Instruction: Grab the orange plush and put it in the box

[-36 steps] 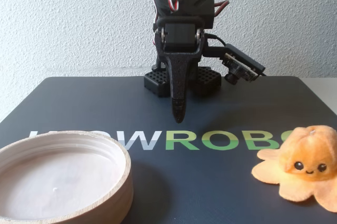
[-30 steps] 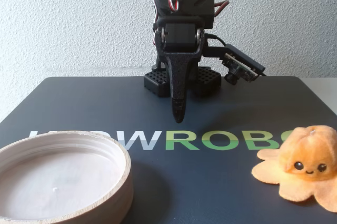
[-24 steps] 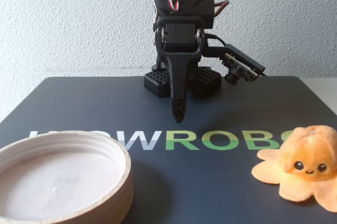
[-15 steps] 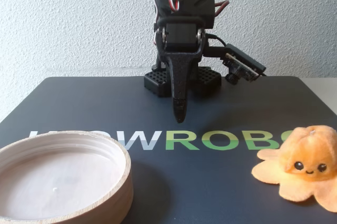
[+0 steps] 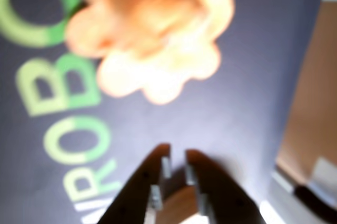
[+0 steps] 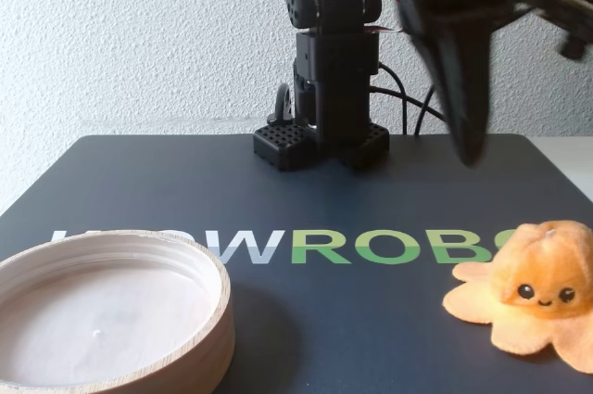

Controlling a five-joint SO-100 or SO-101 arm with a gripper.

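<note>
The orange plush [image 6: 542, 287] sits upright on the dark mat at the right front of the fixed view, facing the camera. In the wrist view it [image 5: 152, 39] is blurred at the top centre, ahead of the fingers. My gripper [image 6: 473, 148] hangs above the mat, behind and a little left of the plush, apart from it. In the wrist view the gripper [image 5: 177, 153] has its two fingers almost together with nothing between them. The box [image 6: 219, 306], round with a wooden rim, stands empty at the front left.
The arm's black base [image 6: 324, 88] stands at the back centre of the mat [image 6: 371, 199], which bears white and green letters. A white wall is behind. In the wrist view the mat's edge and a tan surface [image 5: 310, 103] lie to the right.
</note>
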